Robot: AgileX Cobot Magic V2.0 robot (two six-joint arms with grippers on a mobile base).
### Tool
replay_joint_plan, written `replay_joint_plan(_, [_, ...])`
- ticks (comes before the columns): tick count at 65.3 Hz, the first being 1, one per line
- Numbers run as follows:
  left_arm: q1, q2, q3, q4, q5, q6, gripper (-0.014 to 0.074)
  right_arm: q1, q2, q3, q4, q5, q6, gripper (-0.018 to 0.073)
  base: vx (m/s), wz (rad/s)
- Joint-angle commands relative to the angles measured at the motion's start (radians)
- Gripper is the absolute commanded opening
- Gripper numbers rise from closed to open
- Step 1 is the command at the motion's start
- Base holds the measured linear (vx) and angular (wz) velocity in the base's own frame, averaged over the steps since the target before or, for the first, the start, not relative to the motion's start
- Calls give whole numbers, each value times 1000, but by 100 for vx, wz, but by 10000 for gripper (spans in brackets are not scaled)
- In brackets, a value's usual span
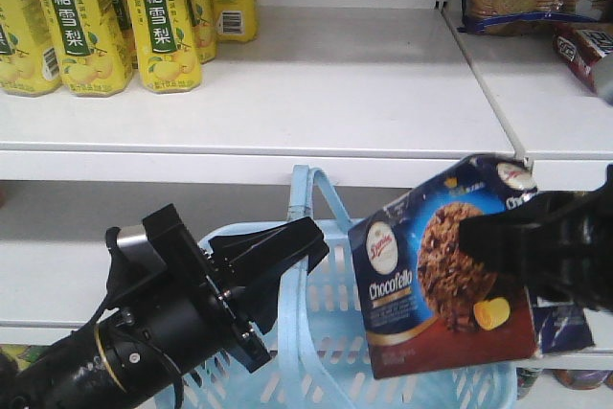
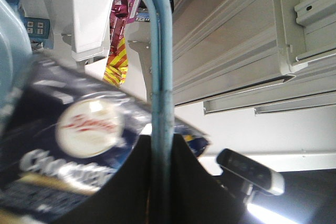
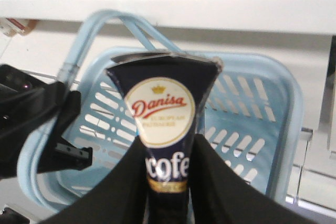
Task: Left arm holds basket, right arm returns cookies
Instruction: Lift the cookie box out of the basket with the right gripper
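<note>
The left claw (image 1: 292, 251) is closed around one thin handle (image 2: 160, 77) of the light blue basket (image 1: 292, 332), in front of the white shelf (image 1: 335, 93). The right claw (image 3: 168, 153) is clamped on the dark navy cookie box (image 1: 426, 280), one finger on each side. The box hangs tilted over the basket's right half, just under the shelf edge. Yellow bottles (image 1: 86, 16) stand on the shelf at the left.

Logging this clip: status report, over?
Left gripper shut on basket handle. Right gripper shut on Danisa cookie box, tilted over basket. Shelf above; pear drink bottles far left.
</note>
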Motion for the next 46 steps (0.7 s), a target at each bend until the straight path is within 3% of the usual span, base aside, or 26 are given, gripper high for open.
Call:
replay_joint_plan(1, [6,-31,-30,-86,-250,7,0,0,-14,-86,-67,-108,-11,-6,0,0])
replay_joint_plan(30, [6,-31,-30,-86,-250,7,0,-2,19,-179,-370,-421,-9,-6,0,0])
replay_joint_plan(46, [6,-31,-30,-86,-250,7,0,-4,92,-179,-484,-531,-10,-6,0,0])
